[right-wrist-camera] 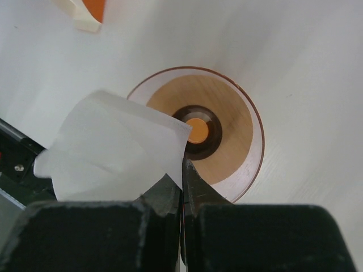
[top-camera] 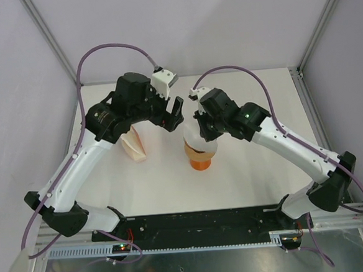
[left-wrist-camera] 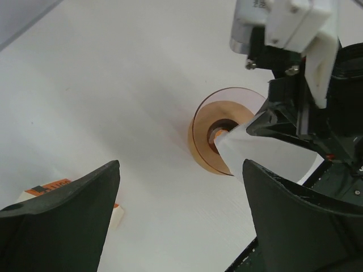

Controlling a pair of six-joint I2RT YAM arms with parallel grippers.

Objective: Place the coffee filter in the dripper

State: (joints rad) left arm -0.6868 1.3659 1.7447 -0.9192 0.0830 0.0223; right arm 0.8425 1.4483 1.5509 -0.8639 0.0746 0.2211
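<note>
The dripper (top-camera: pixel 201 159) is a translucent pinkish-orange funnel standing upright mid-table, with its mouth facing up. It shows from above in the right wrist view (right-wrist-camera: pixel 229 133) and in the left wrist view (left-wrist-camera: pixel 207 133). My right gripper (right-wrist-camera: pixel 182 170) is shut on an edge of the coffee filter (right-wrist-camera: pixel 113 147), a thin white paper cone. It holds the filter over the near-left part of the dripper's mouth (top-camera: pixel 197 137). I cannot tell whether the filter touches the funnel. My left gripper (top-camera: pixel 175 114) is open and empty, just left of the dripper.
A cream wedge-shaped stack of folded filters (top-camera: pixel 135 145) stands left of the dripper, under the left arm. Its corner shows in the right wrist view (right-wrist-camera: pixel 85 14). The right arm's wrist (left-wrist-camera: pixel 295 68) is close to my left gripper.
</note>
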